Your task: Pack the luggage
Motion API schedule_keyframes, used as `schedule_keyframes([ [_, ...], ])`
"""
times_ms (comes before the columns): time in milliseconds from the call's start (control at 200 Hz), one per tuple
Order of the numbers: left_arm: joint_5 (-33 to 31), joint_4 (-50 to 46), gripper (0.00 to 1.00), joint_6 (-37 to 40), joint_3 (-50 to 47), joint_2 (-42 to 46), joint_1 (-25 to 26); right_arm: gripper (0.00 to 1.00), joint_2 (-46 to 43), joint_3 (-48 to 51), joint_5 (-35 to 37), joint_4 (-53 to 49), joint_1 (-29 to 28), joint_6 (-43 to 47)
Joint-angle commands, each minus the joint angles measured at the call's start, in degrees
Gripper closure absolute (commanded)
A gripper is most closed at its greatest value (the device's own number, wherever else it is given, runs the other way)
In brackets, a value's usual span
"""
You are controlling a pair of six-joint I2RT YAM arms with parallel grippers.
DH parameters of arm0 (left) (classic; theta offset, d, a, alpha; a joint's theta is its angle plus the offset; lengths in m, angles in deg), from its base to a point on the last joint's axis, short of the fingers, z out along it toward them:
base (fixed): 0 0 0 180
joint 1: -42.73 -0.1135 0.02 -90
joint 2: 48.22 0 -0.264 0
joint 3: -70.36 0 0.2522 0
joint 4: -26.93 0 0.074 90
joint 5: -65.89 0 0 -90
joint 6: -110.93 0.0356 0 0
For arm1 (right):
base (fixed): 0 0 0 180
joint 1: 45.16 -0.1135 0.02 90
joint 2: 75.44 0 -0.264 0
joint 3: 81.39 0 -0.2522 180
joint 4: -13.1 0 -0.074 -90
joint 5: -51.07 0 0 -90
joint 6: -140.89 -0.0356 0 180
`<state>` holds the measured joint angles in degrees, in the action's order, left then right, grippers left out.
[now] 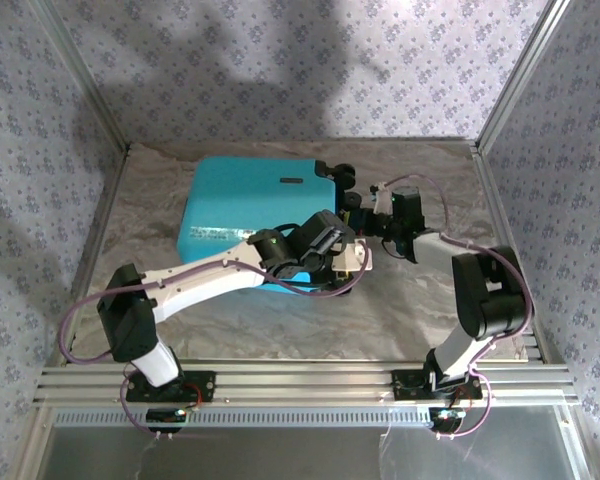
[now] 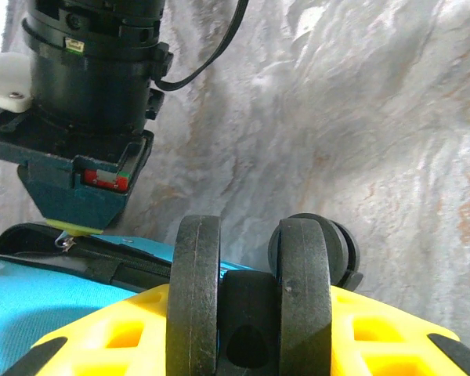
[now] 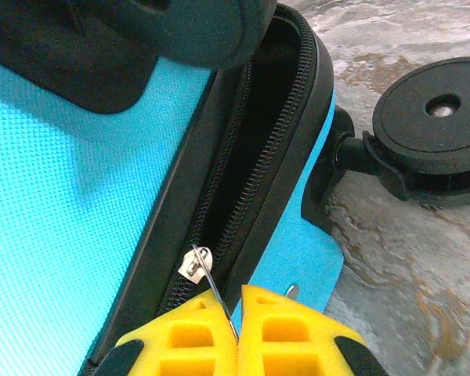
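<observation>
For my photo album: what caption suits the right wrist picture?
Right gripper pinching the zipper pull of a turquoise suitcase, wheel alongside.

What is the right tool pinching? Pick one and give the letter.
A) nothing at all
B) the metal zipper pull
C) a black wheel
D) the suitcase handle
B: in the right wrist view, the right tool has its yellow fingers shut together on the thin metal zipper pull at the edge of the turquoise luggage.
</observation>
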<state>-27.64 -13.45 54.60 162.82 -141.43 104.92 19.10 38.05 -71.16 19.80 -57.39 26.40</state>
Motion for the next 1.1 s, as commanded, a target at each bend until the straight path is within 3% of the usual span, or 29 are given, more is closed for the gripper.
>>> schedule_keyframes([
  [0, 3.32, -6.36, 1.00, -9.86, -2.77, 7.06, 0.83, 1.00, 3.31, -1.22, 18.85, 0.28, 6.82, -3.77],
  [130, 0.90, -3.60, 0.88, -10.45, -4.78, 8.92, 0.21, 1.00, 1.19, 0.85, 17.48, 1.77, 6.63, -2.84],
  [295, -1.62, -0.86, 0.47, -13.59, -4.56, 10.80, -0.42, 1.00, -2.25, 3.27, 17.89, 0.90, 4.85, -0.13],
  [430, -4.26, 0.39, 0.39, -18.03, -3.13, 12.23, -0.32, 1.00, -3.70, 5.19, 17.67, 1.20, 4.41, 0.75],
  [495, -8.62, 1.98, 0.36, -21.25, -3.36, 13.81, -0.15, 1.00, -4.24, 6.07, 17.49, 1.50, 4.14, 0.98],
  [670, -26.59, -1.77, 0.36, -37.11, -4.19, 16.66, -0.25, 1.00, -7.00, 9.06, 18.14, 2.12, 2.42, 2.20],
  [815, -39.80, -11.85, 0.49, -52.85, -7.16, 17.67, -0.44, 1.00, -10.41, 10.96, 19.92, 1.05, 0.12, 3.33],
  [949, -40.56, -16.84, 0.62, -63.03, -13.22, 21.31, -2.21, 1.00, -14.23, 12.67, 21.56, -0.54, -1.24, 3.97],
  [1094, -37.78, -15.36, 0.68, -66.77, -19.70, 26.52, -7.28, 1.00, -18.14, 14.37, 22.69, -2.34, -2.90, 4.45],
])
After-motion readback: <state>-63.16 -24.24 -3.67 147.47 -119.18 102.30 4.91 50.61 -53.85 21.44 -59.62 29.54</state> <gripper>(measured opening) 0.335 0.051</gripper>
